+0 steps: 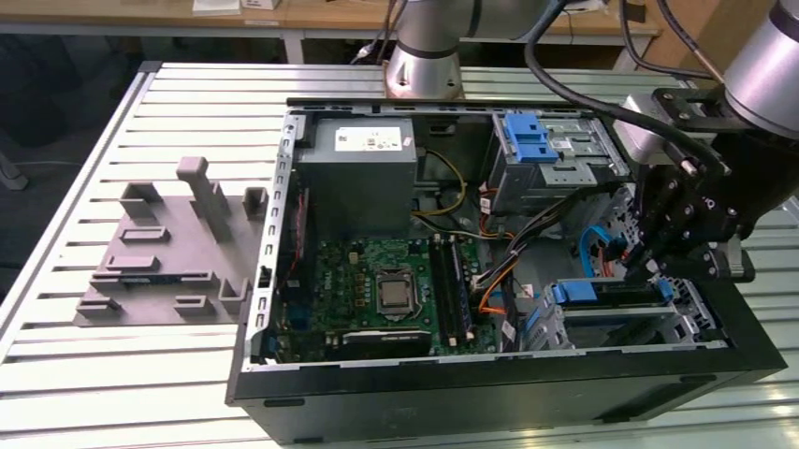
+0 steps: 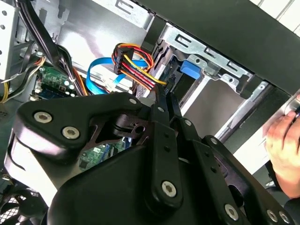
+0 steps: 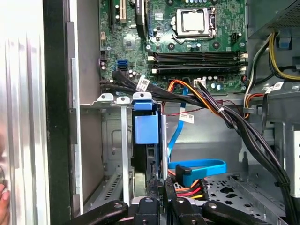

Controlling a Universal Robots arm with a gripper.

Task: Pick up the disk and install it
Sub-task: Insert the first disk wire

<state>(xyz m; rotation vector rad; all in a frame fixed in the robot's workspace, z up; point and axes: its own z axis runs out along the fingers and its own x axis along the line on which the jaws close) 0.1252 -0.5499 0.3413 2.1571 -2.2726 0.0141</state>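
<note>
The disk [image 1: 609, 297] stands on edge in the drive cage at the case's front corner, on the exterior view's right. Its blue carrier [image 3: 146, 129] faces the motherboard, with the dark drive body [image 3: 139, 161] behind it. In the second wrist view the blue carrier [image 2: 190, 68] shows inside the metal bay. My gripper [image 1: 641, 269] hangs right over the disk's end. Its two fingers [image 2: 161, 110] are nearly closed with a small gap between them, tips at the disk's edge beside the cable plug. The gripper [image 3: 161, 190] looks along the slot.
The open computer case [image 1: 500, 369] lies on a slatted table. Inside are a grey power supply [image 1: 355, 178], the motherboard [image 1: 374, 281], an upper cage with a blue latch [image 1: 530, 140] and loose cables [image 3: 197, 168]. A grey fixture [image 1: 175, 243] lies on the exterior view's left. A person's hand [image 2: 286, 150] is near the case.
</note>
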